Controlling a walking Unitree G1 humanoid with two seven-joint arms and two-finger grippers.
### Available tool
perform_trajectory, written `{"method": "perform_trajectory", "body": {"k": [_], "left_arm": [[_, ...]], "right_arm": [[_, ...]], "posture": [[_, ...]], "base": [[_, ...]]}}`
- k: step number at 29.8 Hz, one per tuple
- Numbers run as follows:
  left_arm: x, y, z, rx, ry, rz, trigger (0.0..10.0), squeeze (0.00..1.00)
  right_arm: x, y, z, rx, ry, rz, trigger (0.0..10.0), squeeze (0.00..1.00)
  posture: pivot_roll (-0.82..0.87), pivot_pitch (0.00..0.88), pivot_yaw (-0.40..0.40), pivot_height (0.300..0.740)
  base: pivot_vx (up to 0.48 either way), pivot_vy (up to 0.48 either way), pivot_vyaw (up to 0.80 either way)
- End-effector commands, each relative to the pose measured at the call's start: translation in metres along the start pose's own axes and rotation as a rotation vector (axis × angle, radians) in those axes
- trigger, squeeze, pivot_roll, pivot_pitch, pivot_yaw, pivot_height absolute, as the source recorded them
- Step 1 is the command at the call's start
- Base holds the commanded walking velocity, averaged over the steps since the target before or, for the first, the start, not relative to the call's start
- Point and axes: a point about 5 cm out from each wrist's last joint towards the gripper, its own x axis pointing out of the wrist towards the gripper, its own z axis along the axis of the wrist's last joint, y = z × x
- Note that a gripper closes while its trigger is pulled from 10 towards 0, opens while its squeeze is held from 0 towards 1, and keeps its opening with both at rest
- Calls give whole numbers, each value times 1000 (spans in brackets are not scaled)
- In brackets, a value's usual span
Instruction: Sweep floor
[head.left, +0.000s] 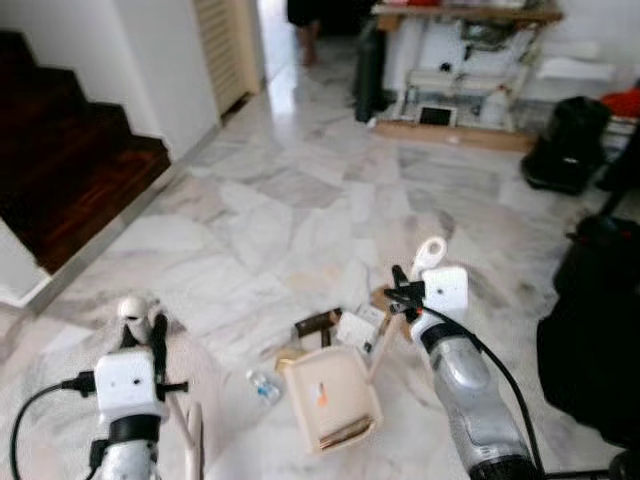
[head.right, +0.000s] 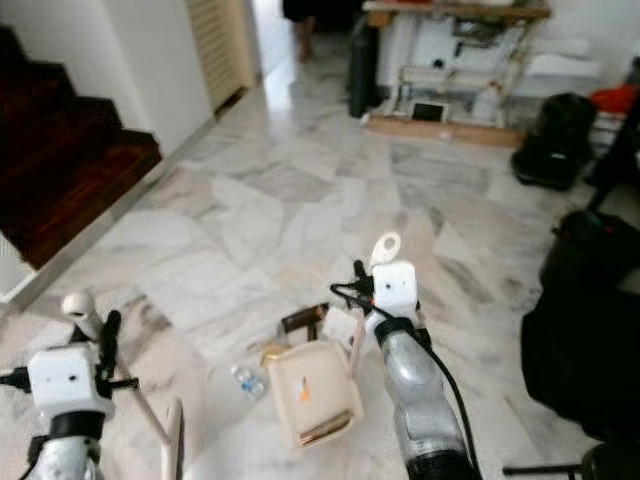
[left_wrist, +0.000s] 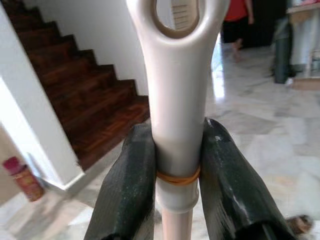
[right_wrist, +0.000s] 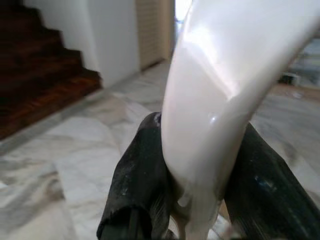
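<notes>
My left gripper (head.left: 155, 338) is shut on the cream broom handle (left_wrist: 177, 100), just below its looped top end. The broom head (head.left: 190, 440) rests on the marble floor at the lower left. Shut on the long cream handle (right_wrist: 210, 100) of the dustpan (head.left: 332, 398) is my right gripper (head.left: 403, 293). The pan sits on the floor between my arms with some brown litter inside. Around it lie a small clear bottle (head.left: 262, 385), a dark brown scrap (head.left: 318, 322) and a white packet (head.left: 358, 328).
Dark wooden stairs (head.left: 70, 170) rise on the left beside a white wall. Black bags (head.left: 590, 340) stand close on the right and a black backpack (head.left: 565, 140) farther back. A cluttered shelf (head.left: 470, 70) lines the far wall. A person (head.left: 305, 30) stands in the far doorway.
</notes>
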Motion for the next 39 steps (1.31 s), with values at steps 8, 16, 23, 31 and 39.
{"method": "perform_trajectory", "body": {"k": [8,16,23,31,39], "left_arm": [[0,3,11,25,-46,29,10000,0],[-1,5,11,27,-47,47,10000,0],[-4,5,12,33,-38,48,10000,0],[-6,4,12,37,-34,54,10000,0],[-8,4,11,39,-26,56,10000,0]], "right_arm": [[6,1,13,22,-50,7,10000,0],[7,3,8,26,-36,10,10000,0],[8,-2,9,18,-35,-1,10000,0],[8,2,8,23,-34,11,10000,0],[11,3,5,129,19,-4,10000,0]], "posture": [[-91,0,50,740],[-83,0,56,740],[-77,0,54,740],[-74,0,54,740],[-69,0,56,740]], "base": [[0,0,800],[0,0,800],[0,0,800],[0,0,800],[0,0,628]]}}
